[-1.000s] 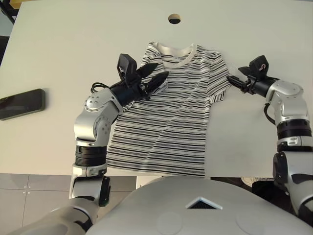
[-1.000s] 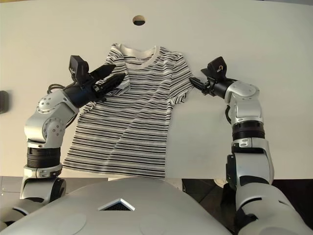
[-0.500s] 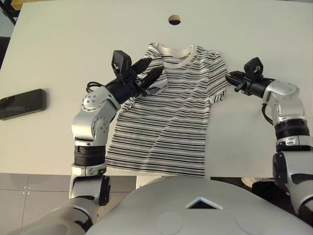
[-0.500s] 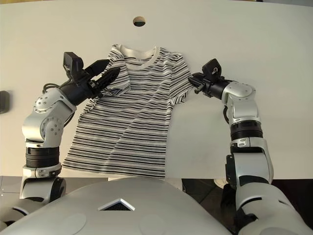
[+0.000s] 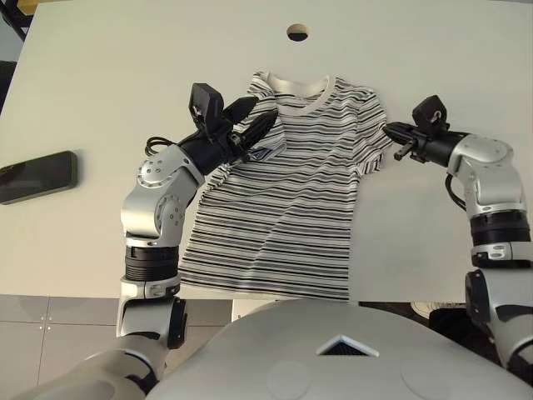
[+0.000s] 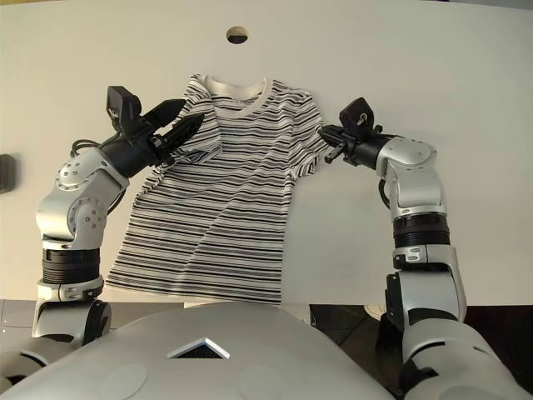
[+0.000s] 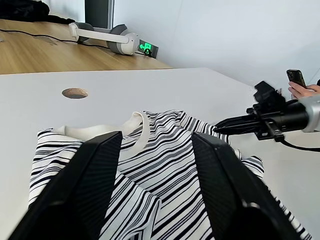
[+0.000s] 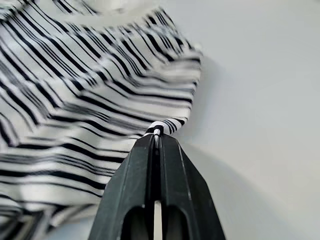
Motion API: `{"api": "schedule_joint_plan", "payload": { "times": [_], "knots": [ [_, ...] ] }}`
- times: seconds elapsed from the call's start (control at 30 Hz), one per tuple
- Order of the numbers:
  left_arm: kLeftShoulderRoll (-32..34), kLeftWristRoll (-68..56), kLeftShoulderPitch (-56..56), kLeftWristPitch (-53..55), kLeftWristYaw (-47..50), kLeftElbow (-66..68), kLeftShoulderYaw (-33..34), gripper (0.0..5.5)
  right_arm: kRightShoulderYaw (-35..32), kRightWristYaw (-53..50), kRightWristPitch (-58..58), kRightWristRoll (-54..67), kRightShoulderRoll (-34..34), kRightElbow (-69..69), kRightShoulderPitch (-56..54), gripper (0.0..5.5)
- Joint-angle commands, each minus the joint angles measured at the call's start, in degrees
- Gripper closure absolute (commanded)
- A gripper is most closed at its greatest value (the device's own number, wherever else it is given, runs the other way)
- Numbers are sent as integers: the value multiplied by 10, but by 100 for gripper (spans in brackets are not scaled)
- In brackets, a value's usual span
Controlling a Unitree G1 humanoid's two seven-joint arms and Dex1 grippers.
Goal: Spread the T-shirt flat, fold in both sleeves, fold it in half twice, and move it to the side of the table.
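Observation:
A black-and-white striped T-shirt (image 5: 291, 196) lies on the white table (image 5: 125, 75), collar at the far end and hem near the front edge. Its left sleeve (image 5: 265, 152) lies folded in on the chest. My left gripper (image 5: 254, 122) hovers open just above that sleeve; in the left wrist view its fingers (image 7: 100, 185) stand wide apart with the shirt below them. At the outer edge of the right sleeve (image 5: 375, 148), my right gripper (image 5: 391, 133) is shut. The right wrist view shows the right gripper (image 8: 157, 134) pinching a bit of the sleeve's hem.
A dark phone (image 5: 37, 176) lies at the table's left side. A round hole (image 5: 296, 32) sits in the tabletop beyond the collar. Bare table stretches to the left, right and far side of the shirt. The hem lies close to the front edge.
My left gripper has drawn back a little from the chest toward the far left. The right gripper has edged in toward the right sleeve.

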Motion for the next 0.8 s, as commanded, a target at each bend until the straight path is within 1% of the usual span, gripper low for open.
{"api": "schedule_joint_plan", "payload": {
  "times": [0.03, 0.2, 0.37, 0.6, 0.8],
  "knots": [
    [2, 6, -6, -1, 6, -1, -2, 290, 3, 8, 41, 21, 10, -54, 5, 535],
    [2, 7, -6, 0, 7, 1, -3, 290, 22, 8, 82, 34, 28, -116, 5, 535],
    [-2, 6, -7, 0, 9, 4, -7, 290, 47, -1, 101, 35, 61, -128, -15, 535],
    [-3, 4, -6, 1, 11, 5, -7, 290, 59, -24, 110, 37, 111, -90, -56, 535],
    [-5, 1, -8, 2, 12, 7, -4, 290, 58, -44, 99, 34, 150, -26, -93, 535]
  ]
}}
